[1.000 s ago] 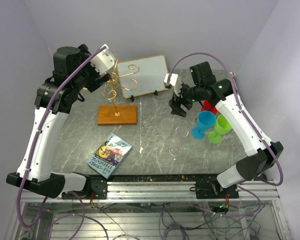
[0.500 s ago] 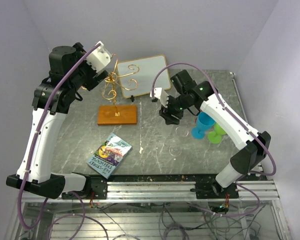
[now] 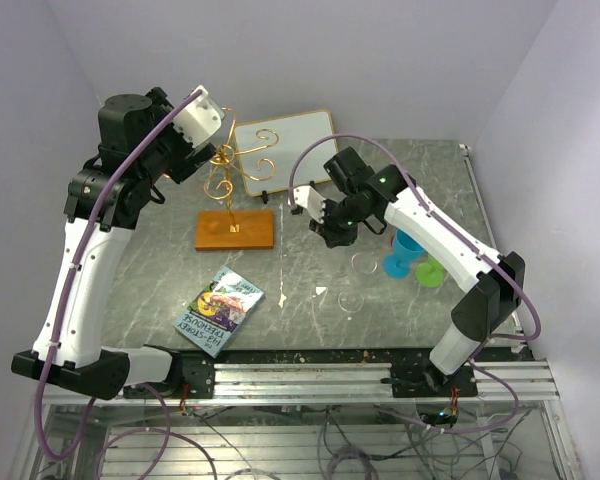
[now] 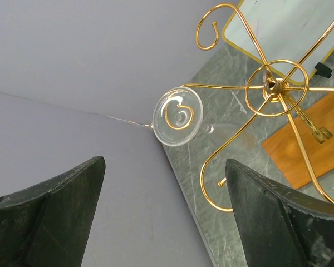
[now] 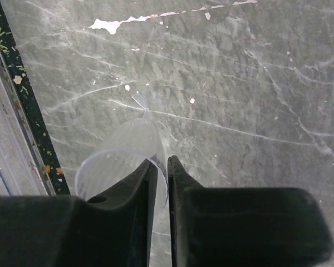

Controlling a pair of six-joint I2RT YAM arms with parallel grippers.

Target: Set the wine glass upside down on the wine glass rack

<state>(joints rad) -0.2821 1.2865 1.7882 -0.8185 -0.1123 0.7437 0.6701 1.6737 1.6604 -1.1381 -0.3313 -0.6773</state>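
Note:
The wine glass rack [image 4: 275, 84], gold wire with scroll arms, stands on its orange-brown wooden base [image 3: 235, 230]. A clear wine glass [image 4: 178, 117] hangs bowl-down from one scroll arm, its round foot facing the left wrist camera. My left gripper [image 4: 164, 167] hovers high above the rack, open and empty. My right gripper [image 3: 332, 232] hangs over the middle of the table with its jaws nearly touching and the rim of another clear wine glass between them. In the right wrist view that clear glass [image 5: 114, 150] is held by its rim in the right gripper [image 5: 162, 160].
Two clear glasses [image 3: 363, 263] [image 3: 350, 300] sit on the grey marble table. A blue cup [image 3: 408, 250] and a green cup [image 3: 435, 268] stand under the right forearm. A white framed board [image 3: 285, 150] leans behind the rack. A book [image 3: 220, 310] lies front left.
The right arm swung left from above the coloured cups toward the table's middle, and its jaws closed. The left arm shifted slightly, still open above the rack.

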